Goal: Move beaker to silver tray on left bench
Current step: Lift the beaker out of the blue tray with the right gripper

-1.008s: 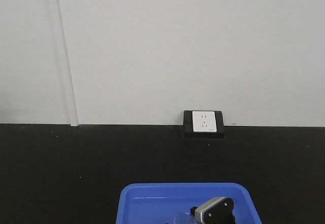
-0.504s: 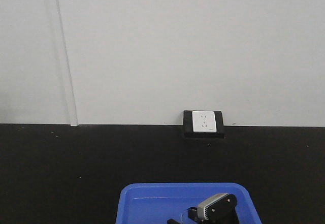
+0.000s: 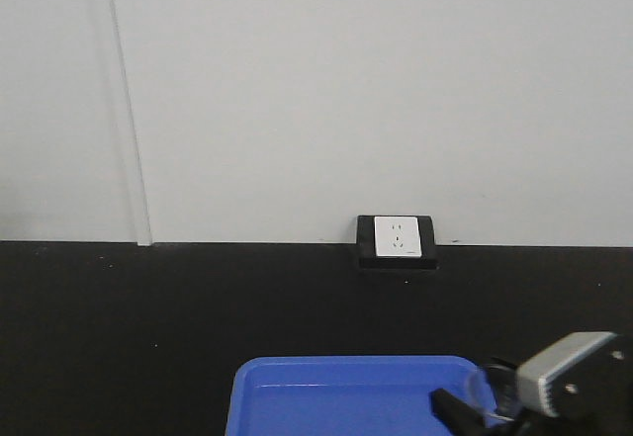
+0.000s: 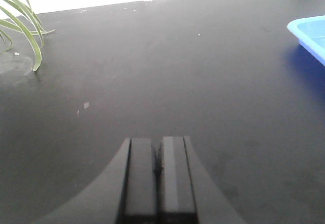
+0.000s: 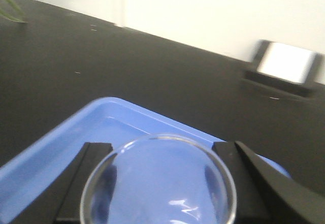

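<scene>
While the left gripper (image 4: pixel 157 183) hangs empty, jaws pressed together, over the black bench top (image 4: pixel 152 71), the right gripper (image 5: pixel 161 193) clamps the beaker (image 5: pixel 158 173) by its rim, fingers on both sides, high above the blue tray (image 5: pixel 45 153). Pickup looks done. Carry, set-down & release are left. The silver tray shows in no view, so approx. most of the job lies ahead.

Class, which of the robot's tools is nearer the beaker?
Right. The right tool grips the beaker over the blue tray; the left tool is shut above bare bench, beside that tray.
</scene>
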